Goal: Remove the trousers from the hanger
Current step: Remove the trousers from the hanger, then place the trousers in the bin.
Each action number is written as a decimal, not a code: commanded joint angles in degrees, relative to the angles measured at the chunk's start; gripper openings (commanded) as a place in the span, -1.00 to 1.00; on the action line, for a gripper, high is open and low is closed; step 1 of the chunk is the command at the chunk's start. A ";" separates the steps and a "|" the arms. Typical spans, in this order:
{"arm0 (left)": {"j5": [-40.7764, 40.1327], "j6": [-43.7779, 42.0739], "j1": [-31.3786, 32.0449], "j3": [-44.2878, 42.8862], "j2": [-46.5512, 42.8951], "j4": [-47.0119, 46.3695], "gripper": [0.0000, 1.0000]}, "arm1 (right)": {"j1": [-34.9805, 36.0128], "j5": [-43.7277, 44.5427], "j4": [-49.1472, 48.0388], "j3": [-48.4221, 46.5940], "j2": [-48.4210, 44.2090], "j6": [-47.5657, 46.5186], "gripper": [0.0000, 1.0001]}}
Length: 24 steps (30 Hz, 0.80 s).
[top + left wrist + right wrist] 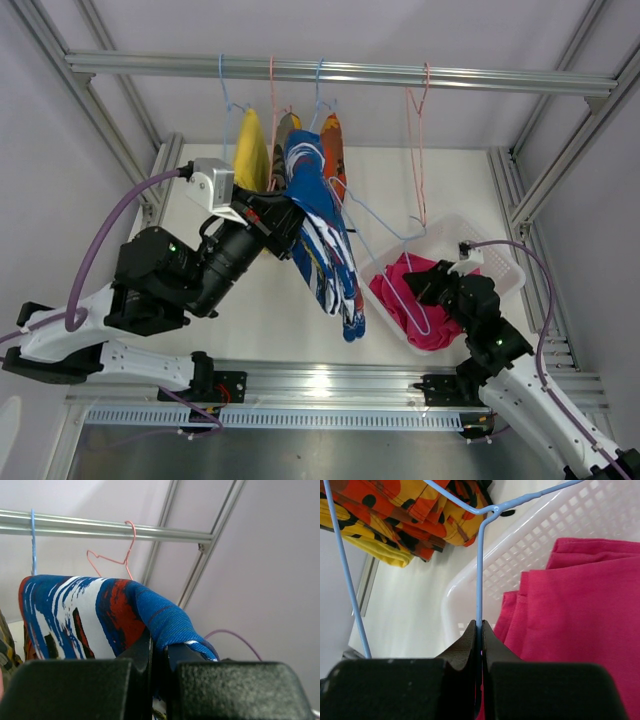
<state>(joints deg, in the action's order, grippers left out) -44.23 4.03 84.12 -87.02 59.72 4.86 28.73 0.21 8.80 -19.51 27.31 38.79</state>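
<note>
The blue-and-white patterned trousers (325, 245) hang in mid-air below the rail, and my left gripper (288, 215) is shut on a fold of their cloth (165, 620). Its jaws (159, 647) pinch that fold. A light blue hanger (385, 222) slants from these trousers toward the basket. My right gripper (422, 287) is shut on its wire (479, 570), the fingertips (479, 630) closed around it. Yellow (250, 150), camouflage (287, 128) and orange-red (334, 150) trousers hang on the rail. Magenta trousers (425, 310) lie in the basket.
A white plastic basket (500, 272) stands at the right on the table, under my right gripper. An empty pink hanger (418, 140) hangs on the metal rail (350, 72). Frame posts stand at both sides.
</note>
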 commanded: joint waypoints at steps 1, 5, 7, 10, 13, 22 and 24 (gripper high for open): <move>5.11 2.91 0.17 -2.63 -3.73 0.58 -0.99 | -1.13 2.60 2.18 -0.97 -2.69 -3.01 -1.00; 5.82 3.53 0.17 0.62 -6.19 2.52 -0.99 | -3.41 3.39 7.70 -2.90 -5.59 -5.64 -1.00; 5.47 3.96 0.17 4.12 -8.56 1.82 -0.99 | -4.03 4.44 10.09 -4.22 -7.87 -6.52 -1.00; 5.55 4.76 0.17 7.90 -12.07 0.94 -0.99 | -4.56 4.89 11.76 -5.80 -9.82 -6.09 -1.00; 5.64 5.81 0.17 11.24 -14.37 0.41 -0.99 | -4.56 9.19 15.89 -9.31 -10.70 -5.57 -1.00; 6.35 7.21 0.17 18.10 -20.43 2.78 -0.99 | -4.65 19.83 23.19 -20.38 -11.05 -6.00 -1.00; 6.08 7.92 0.17 19.08 -21.49 3.31 -0.99 | -4.65 22.20 24.86 -22.32 -10.70 -6.97 -1.00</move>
<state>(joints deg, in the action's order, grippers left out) -39.75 9.67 84.12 -68.20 40.18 13.93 24.32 16.12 31.22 -37.47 15.99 33.58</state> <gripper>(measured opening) 0.047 0.021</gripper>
